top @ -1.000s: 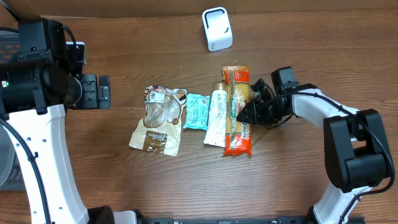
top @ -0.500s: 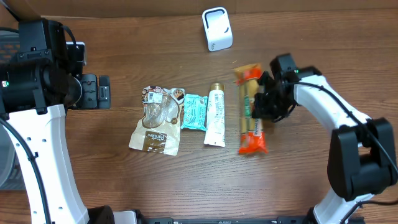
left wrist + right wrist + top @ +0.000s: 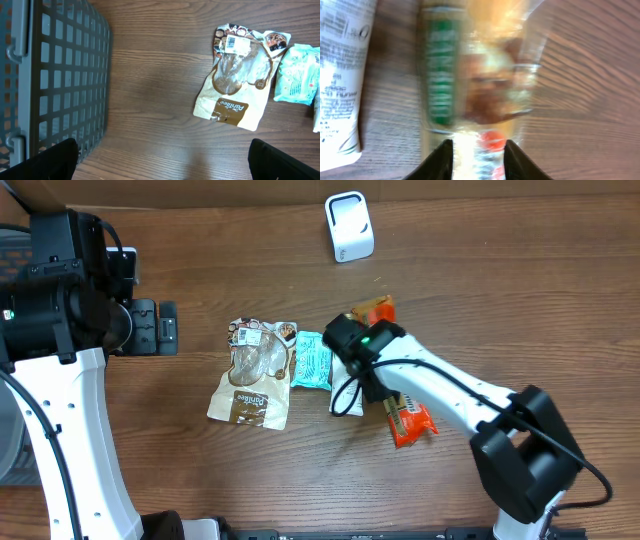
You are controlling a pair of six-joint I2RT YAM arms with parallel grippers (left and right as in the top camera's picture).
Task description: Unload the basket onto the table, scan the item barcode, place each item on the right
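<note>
Hovering above long snack packet (image 3: 470, 90) on worktop (image 3: 500, 280), beside white tube (image 3: 340, 75), with right hand (image 3: 480, 152) part-open; packet not held. Holding left hand (image 3: 160, 162) wide open, empty. Packet lying free, not yet at white scanner (image 3: 349, 226).

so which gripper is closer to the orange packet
Right. The right gripper sits over the orange packet, jaws above it; the left gripper is far off at the table's left side, past the brown pouch.
</note>
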